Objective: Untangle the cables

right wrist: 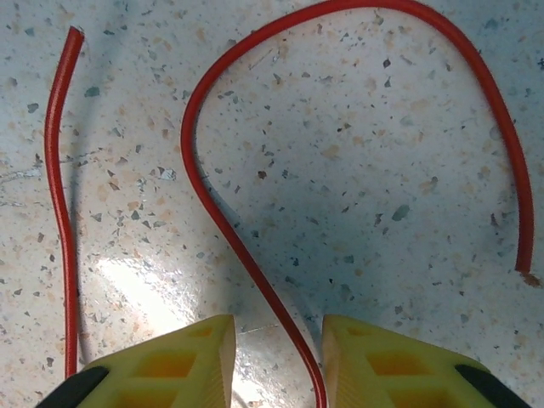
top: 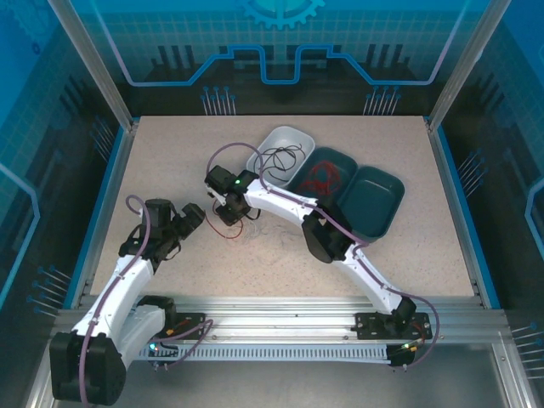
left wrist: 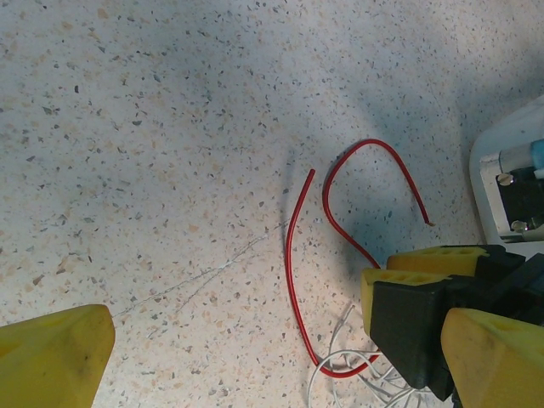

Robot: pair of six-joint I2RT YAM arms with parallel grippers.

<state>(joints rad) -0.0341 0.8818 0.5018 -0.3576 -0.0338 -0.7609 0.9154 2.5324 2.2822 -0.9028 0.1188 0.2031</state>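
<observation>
A loose red cable (right wrist: 218, 230) lies in curves on the speckled table. One stretch of it runs between the yellow fingers of my right gripper (right wrist: 279, 327), whose jaws stand open with a gap on each side of the wire. In the left wrist view the same red cable (left wrist: 291, 255) loops under thin white cables (left wrist: 357, 374) by the right gripper (left wrist: 399, 297). My left gripper (left wrist: 276, 340) hovers wide open just left of them, holding nothing. From above, the right gripper (top: 228, 212) sits over the red cable (top: 223, 231), with the left gripper (top: 194, 217) beside it.
Three trays stand at the back right: a white tray (top: 293, 134) holding black cables (top: 280, 157), a teal tray (top: 342, 155) holding red cables (top: 323, 178), and another teal tray (top: 374, 200). Blue rails border the table.
</observation>
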